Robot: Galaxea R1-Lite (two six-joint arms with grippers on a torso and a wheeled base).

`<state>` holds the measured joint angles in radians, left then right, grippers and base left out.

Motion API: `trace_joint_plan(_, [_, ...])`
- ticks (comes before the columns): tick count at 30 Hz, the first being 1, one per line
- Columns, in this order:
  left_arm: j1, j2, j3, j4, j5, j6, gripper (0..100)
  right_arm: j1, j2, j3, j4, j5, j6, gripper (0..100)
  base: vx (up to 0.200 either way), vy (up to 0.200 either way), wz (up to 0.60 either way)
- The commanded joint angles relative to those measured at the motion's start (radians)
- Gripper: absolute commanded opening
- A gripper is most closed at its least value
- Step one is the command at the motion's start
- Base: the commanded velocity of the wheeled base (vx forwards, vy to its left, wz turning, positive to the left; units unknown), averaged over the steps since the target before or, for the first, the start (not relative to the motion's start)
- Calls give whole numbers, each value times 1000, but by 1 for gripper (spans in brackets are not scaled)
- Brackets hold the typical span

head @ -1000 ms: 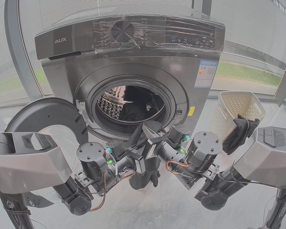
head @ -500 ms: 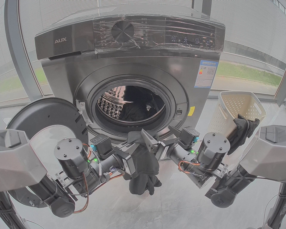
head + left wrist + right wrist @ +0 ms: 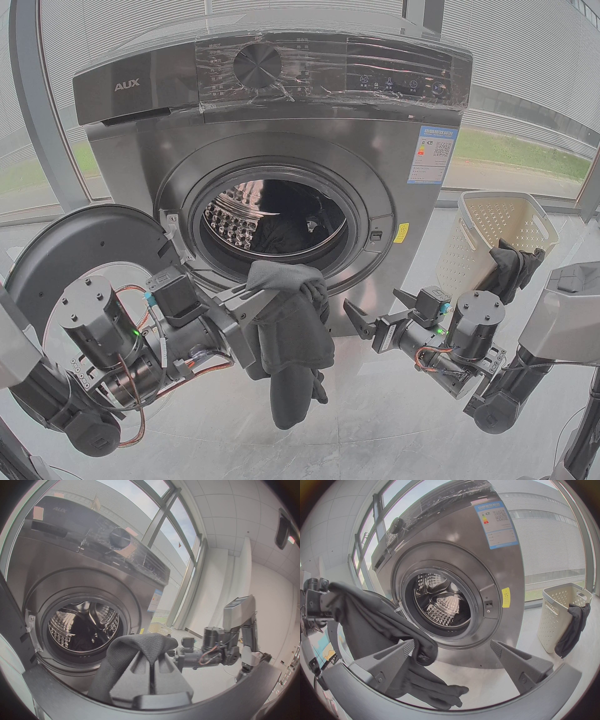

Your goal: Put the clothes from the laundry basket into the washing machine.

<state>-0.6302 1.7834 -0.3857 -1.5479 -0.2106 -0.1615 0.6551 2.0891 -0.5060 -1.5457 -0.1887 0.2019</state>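
The washing machine (image 3: 275, 137) stands with its door (image 3: 87, 250) swung open to the left, and dark clothes (image 3: 281, 228) lie in the drum. My left gripper (image 3: 259, 299) is shut on a dark grey garment (image 3: 290, 331) that hangs below the drum opening. From the left wrist, the closed fingers (image 3: 137, 670) pinch a fold of the garment (image 3: 134, 645). My right gripper (image 3: 378, 307) is open and holds nothing, just right of the garment. In its own view the right gripper (image 3: 453, 661) has the garment (image 3: 372, 620) draped beside one finger.
A cream laundry basket (image 3: 500, 225) stands on the floor right of the machine, with a black cloth (image 3: 509, 269) hanging over its rim. From the right wrist the basket (image 3: 562, 611) and cloth (image 3: 575, 627) sit to the right of the machine. Pale floor (image 3: 375, 400) lies open in front.
The right gripper let go of the garment and drew back to the right. The left arm shifted left and raised the garment toward the drum opening.
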Motion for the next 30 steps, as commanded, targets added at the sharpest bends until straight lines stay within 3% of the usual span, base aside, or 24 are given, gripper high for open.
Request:
trace_joint_plan(1, [0, -70, 36, -1, -33, -1, 0, -25, 32, 9, -1, 5, 1, 100, 0, 0, 0])
trace_joint_plan(4, [4, -90, 59, -1, -81, 0, 0, -28, 63, 9, -1, 12, 1, 100, 0, 0, 0])
trace_joint_plan(8, [3, -102, 82, -1, -107, 5, 0, -29, 126, 4, -1, 20, 1, 100, 0, 0, 0])
trace_joint_plan(18, [1, -110, 82, -1, -110, -1, 0, -9, 226, -71, -1, 57, -6, 100, 0, 0, 0])
trace_joint_plan(30, [14, -104, 79, -1, -110, -3, 0, 93, 321, -194, 1, 64, -9, 100, 0, 0, 0])
